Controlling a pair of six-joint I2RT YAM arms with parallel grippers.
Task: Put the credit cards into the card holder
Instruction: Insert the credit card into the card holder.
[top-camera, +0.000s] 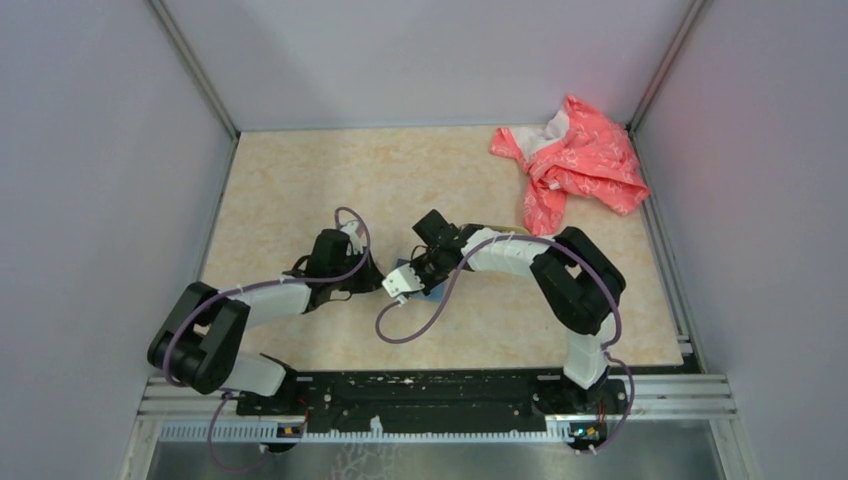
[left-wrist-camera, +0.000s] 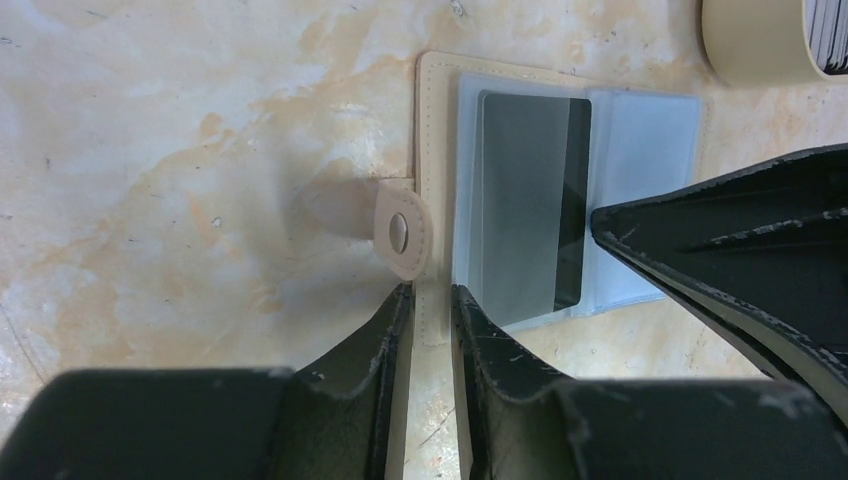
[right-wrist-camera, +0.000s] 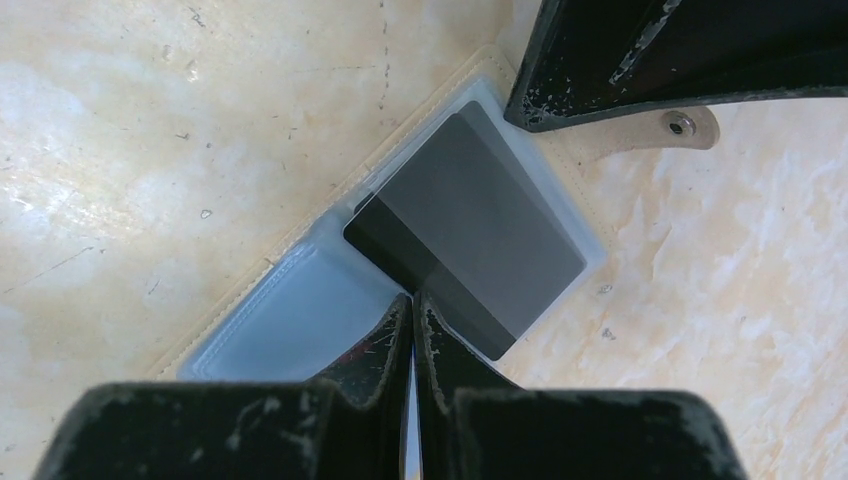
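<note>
My left hand (left-wrist-camera: 432, 320) is pinching the beige edge of the card holder (left-wrist-camera: 432, 120). The stitched rim runs up between my two fingers, just below the snap tab (left-wrist-camera: 405, 232) that sticks out from that edge over the marbled surface (left-wrist-camera: 150, 150). The card holder lies open and flat, its clear sleeves (left-wrist-camera: 645, 150) facing up. My right hand (right-wrist-camera: 413, 315) has its fingers pressed together with nothing between them that I can see. The joined tips sit at the dark-striped end of a grey card (right-wrist-camera: 480, 230), about midway across the card holder. That grey card lies on the half of the card holder nearest the tab, and most of it looks tucked under the clear plastic. Whether the striped end is fully in I cannot tell. My right hand comes in from the side of the card holder opposite the tab. Just past the card holder's far corner stands an oval tan dish (left-wrist-camera: 755, 50) with more striped cards (left-wrist-camera: 828, 30) in it. Well beyond the card holder lies a crumpled pink cloth (top-camera: 575, 160)
</note>
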